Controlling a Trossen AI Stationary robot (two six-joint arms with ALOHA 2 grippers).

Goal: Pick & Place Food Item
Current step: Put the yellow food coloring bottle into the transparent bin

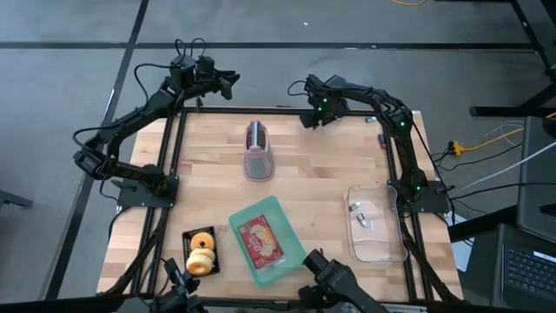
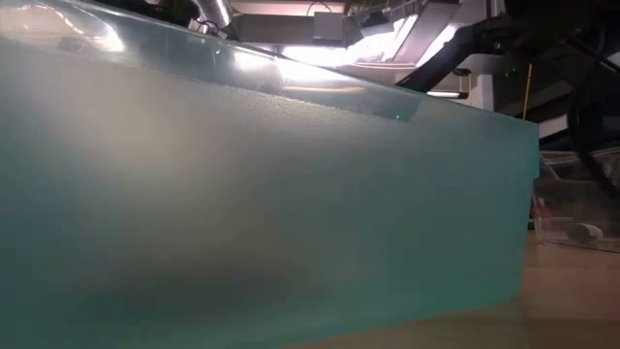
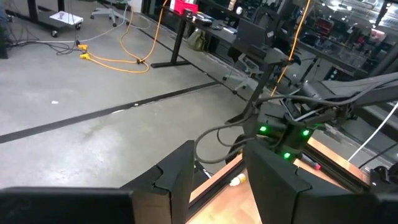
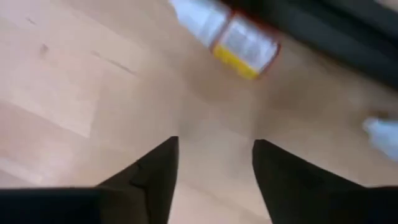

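Note:
My right gripper [image 4: 216, 144] points down over the bare wood near the table's far edge [image 1: 306, 120]; it is open with nothing between its fingers. Just beyond its fingertips a small white bottle with a yellow-and-white label [image 4: 239, 37] lies on its side on the table, also seen as the bottle [image 3: 238, 180] in the left wrist view. My left gripper [image 1: 233, 80] hangs open beyond the far edge, raised and roughly level [image 3: 219, 152]. Three donuts [image 1: 201, 250] rest on a black tray. A red food packet [image 1: 261, 239] lies in a teal tray [image 1: 280, 211].
A pink, slotted, toaster-like object [image 1: 258, 149] stands at the middle far side. A clear plastic box [image 1: 375, 222] holding small items sits at the right. A red pen [image 1: 380, 137] lies by the right rail. The teal tray's wall [image 2: 262, 204] fills the low view.

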